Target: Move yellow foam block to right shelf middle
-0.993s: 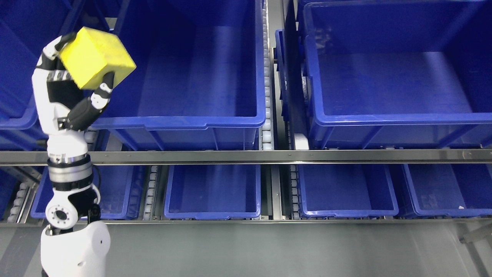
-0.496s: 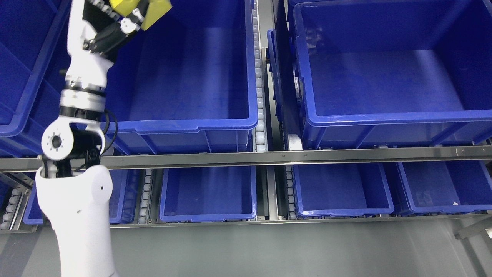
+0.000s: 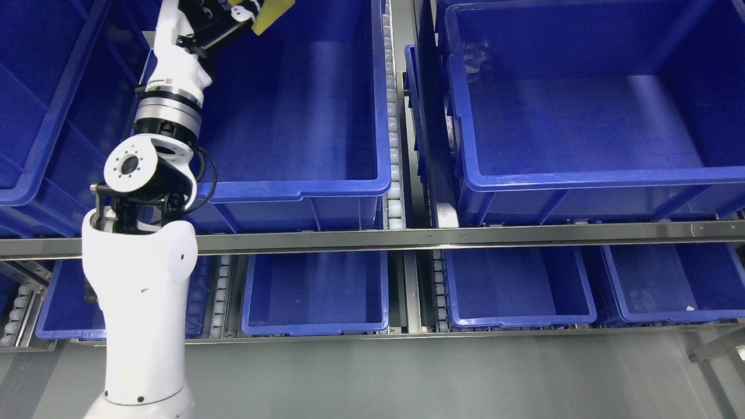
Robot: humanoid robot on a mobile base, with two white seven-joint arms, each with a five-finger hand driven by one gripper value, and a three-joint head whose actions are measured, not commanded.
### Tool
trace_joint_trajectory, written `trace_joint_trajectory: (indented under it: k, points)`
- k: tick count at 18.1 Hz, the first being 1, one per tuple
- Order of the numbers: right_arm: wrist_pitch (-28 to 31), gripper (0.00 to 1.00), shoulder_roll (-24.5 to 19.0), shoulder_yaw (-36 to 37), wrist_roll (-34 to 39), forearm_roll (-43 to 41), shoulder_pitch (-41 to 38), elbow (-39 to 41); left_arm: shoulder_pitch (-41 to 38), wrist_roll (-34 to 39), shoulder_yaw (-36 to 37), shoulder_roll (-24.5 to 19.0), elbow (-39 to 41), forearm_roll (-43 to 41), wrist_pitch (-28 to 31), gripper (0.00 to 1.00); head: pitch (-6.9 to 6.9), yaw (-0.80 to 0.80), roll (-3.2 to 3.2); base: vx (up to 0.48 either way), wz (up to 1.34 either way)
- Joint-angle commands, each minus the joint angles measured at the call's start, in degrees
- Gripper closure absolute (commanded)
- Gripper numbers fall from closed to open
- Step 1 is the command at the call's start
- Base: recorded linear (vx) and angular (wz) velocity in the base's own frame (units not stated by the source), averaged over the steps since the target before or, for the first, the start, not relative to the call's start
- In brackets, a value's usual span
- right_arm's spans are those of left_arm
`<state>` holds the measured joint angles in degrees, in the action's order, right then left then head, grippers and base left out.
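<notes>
Since a second ago the left arm has reached outward: the hand that was at the far left, level with the big bin's rim, now sits at the very top edge of the view, and the elbow joint has risen above the steel rail.

- Left hand (image 3: pixel 230 17) — only partly in frame, fingers wrapped round the yellow foam block (image 3: pixel 272 13). Grip is starting to open, though most of the hand is cut off by the top edge.
- Block: just a yellow corner shows, at top, over roughly the middle of the large left bin (image 3: pixel 302 116). Rest is out of view.
- Right arm: not in the picture.
- Large right bin (image 3: pixel 582 128) on the same shelf level, well apart to the right, across the roller track (image 3: pixel 393 145). Nothing visible in it.
- Steel rail (image 3: pixel 442 237) runs across below both big bins; smaller bins sit on the lower shelf.

Handling, as a judgement: foam should be light and soft, giving a little under the fingers, not fragile and not slippery. A wide grasp across opposite flat faces suits it — squeezing a corner would let it twist. A drop would likely do no harm.

Task stage: releasing, block still on the left side; the crossing to the right shelf is not done.
</notes>
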<state>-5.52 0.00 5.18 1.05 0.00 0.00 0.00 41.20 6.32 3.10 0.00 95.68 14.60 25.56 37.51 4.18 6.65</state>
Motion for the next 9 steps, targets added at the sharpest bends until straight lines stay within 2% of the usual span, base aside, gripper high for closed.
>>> trace_joint_trajectory:
  k: [1, 2, 3, 4, 6, 9]
  points:
    - [0.0, 0.00, 1.0, 0.0, 0.0, -0.1, 0.2, 1.0, 0.8, 2.1, 8.4, -1.0, -4.7, 0.0, 5.6, 0.52, 0.00, 0.00, 0.00, 0.000, 0.00]
    - [-0.1, 0.00, 1.0, 0.0, 0.0, -0.1, 0.2, 1.0, 0.9, 2.1, 9.6, -1.0, -4.7, 0.0, 9.0, 0.30, 0.00, 0.00, 0.00, 0.000, 0.00]
    - [0.0, 0.00, 1.0, 0.0, 0.0, -0.1, 0.2, 1.0, 0.9, 2.1, 10.1, -1.0, -4.6, -0.2, 11.3, 0.16, 0.00, 0.00, 0.00, 0.000, 0.00]
    - [0.0, 0.00, 1.0, 0.0, 0.0, -0.1, 0.2, 1.0, 1.3, 2.1, 10.1, -1.0, -4.6, -1.1, 12.1, 0.09, 0.00, 0.00, 0.00, 0.000, 0.00]
    - [-0.1, 0.00, 1.0, 0.0, 0.0, -0.1, 0.2, 1.0, 1.6, 2.1, 9.7, -1.0, -4.5, -4.7, 12.1, 0.02, 0.00, 0.00, 0.00, 0.000, 0.00]
    - [-0.1, 0.00, 1.0, 0.0, 0.0, -0.1, 0.2, 1.0, 3.4, 2.1, 7.2, -1.0, -4.2, -7.5, 12.0, 0.00, 0.00, 0.00, 0.00, 0.000, 0.00]
